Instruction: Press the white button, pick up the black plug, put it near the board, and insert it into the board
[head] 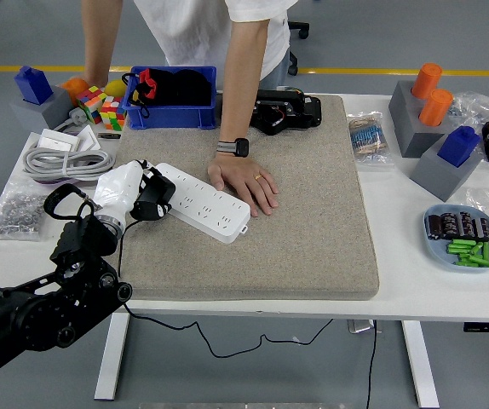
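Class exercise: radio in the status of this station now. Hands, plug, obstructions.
Left hand shut on black plug, at white power strip's left end. Right hand out of view. Person's hand flat on mat, touching strip.

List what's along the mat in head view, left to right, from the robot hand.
Left hand → black plug → power strip → person's hand → bare mat.

- My black left arm (48,298) reaches in from the lower left corner.
- Its white-shelled left hand (129,194) is held nearly level, dark fingers (155,204) curled.
- My right arm is out of view.
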`<action>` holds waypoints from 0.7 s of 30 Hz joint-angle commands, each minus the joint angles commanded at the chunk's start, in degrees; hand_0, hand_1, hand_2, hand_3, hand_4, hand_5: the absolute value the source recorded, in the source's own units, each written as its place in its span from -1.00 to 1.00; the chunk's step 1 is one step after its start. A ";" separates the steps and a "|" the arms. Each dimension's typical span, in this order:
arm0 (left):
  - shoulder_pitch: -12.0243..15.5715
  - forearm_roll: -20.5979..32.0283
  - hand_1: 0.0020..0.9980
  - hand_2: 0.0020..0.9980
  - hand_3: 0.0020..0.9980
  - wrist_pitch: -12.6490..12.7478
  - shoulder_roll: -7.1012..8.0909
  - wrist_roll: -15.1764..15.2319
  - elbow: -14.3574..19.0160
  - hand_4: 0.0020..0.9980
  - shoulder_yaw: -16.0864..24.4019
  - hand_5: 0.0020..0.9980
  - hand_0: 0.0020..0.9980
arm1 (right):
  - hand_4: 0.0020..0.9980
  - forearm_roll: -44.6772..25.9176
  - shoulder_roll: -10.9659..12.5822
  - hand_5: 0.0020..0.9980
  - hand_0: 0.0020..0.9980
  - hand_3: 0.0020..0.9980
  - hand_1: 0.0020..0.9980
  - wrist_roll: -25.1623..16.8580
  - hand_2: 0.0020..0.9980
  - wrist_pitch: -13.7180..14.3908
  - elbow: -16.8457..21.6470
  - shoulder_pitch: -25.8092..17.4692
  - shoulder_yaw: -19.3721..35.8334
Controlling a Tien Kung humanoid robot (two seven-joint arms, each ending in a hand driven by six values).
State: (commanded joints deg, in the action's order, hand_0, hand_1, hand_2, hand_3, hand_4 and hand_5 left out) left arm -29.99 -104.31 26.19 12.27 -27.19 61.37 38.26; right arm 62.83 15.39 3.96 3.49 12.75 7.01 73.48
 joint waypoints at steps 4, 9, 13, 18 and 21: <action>0.11 0.62 0.47 0.36 0.51 -0.29 -0.03 0.92 -0.13 0.97 -0.02 -0.85 0.37 | 0.30 -0.02 -0.01 -0.22 0.22 0.16 0.15 -0.02 0.15 -0.01 0.04 0.01 -0.02; 0.24 1.41 0.87 0.80 0.80 -0.41 -0.10 2.35 -0.22 1.00 -0.04 -0.38 0.77 | 0.30 -0.06 0.02 -0.22 0.22 0.16 0.15 -0.02 0.15 -0.02 0.02 -0.05 -0.15; 0.24 2.30 1.00 1.00 0.99 -0.74 -0.08 3.43 -0.36 1.00 -0.10 -0.11 0.91 | 0.30 -0.09 0.02 -0.22 0.22 0.16 0.15 -0.02 0.15 -0.02 0.00 0.01 -0.26; 0.26 2.96 1.00 1.00 0.99 -0.99 0.00 3.87 -0.43 1.00 -0.21 -0.11 0.91 | 0.30 -0.15 0.02 -0.22 0.22 0.16 0.15 -0.03 0.15 -0.03 0.00 0.06 -0.28; 0.27 3.21 1.00 1.00 1.00 -1.15 0.06 4.06 -0.39 1.00 -0.14 0.05 0.94 | 0.30 -0.18 0.09 -0.22 0.22 0.16 0.15 -0.03 0.15 -0.03 0.02 0.11 -0.36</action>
State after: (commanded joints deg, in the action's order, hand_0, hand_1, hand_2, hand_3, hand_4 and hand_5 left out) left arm -29.72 -101.10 25.04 12.33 -23.13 60.98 38.11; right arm 62.65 15.49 3.93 3.46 12.76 7.12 73.11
